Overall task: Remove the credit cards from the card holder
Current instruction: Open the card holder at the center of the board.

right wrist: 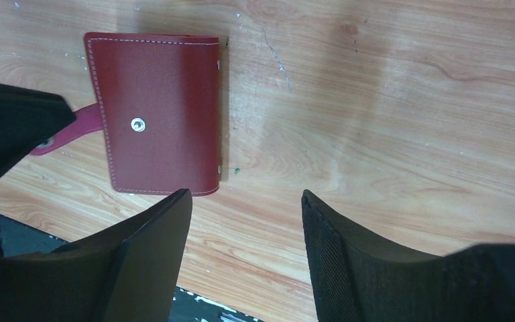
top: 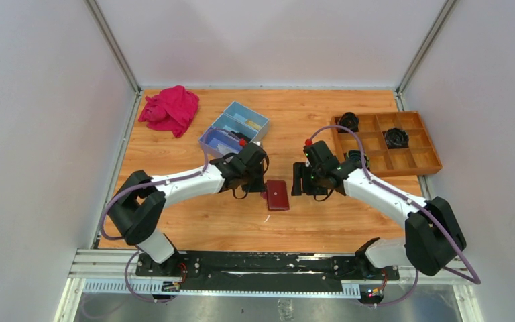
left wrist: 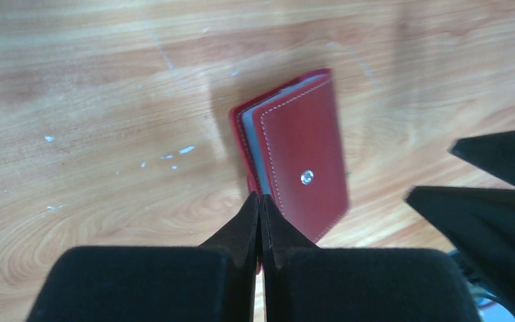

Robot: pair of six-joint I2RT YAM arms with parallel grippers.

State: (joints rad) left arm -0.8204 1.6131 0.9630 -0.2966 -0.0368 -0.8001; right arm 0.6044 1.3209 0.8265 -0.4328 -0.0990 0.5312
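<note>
Counter (top: 194,221) of pale wood is carrying everything here. The left arm (top: 181,188) and right arm (top: 382,194) are reaching in from the near edge and nearly meeting over the middle. A wooden tray (top: 402,172) is sitting at the right edge, a pink cloth (top: 171,109) is lying in the far left corner, and a blue box (top: 251,112) is standing just beyond the left arm.

The holder (top: 277,195) is lying flat between the two wrists, a little nearer the near edge than the far one. Its long axis is running from near edge to far edge. It is showing its dark red cover with a metal stud (right wrist: 137,124) at the centre.

The left jaws are clenched tight at the holder's left long side, and the strap (right wrist: 77,127) is running from that side in under them, so they look to be pinching it. There the cover is gaping slightly and showing grey leaves (left wrist: 258,144). Whether those are pockets or cards cannot be told. No cards are lying loose on the counter, so I judge the emptying not yet begun.

The right jaws are standing released and holding nothing. They are hanging over bare wood just right of the holder, apart from it, facing its closed long side.

The coming move is turning on this: the open side is facing the left arm, which is already at the strap. Lifting the cover is therefore falling to the left arm, with the right arm free to reach in.
</note>
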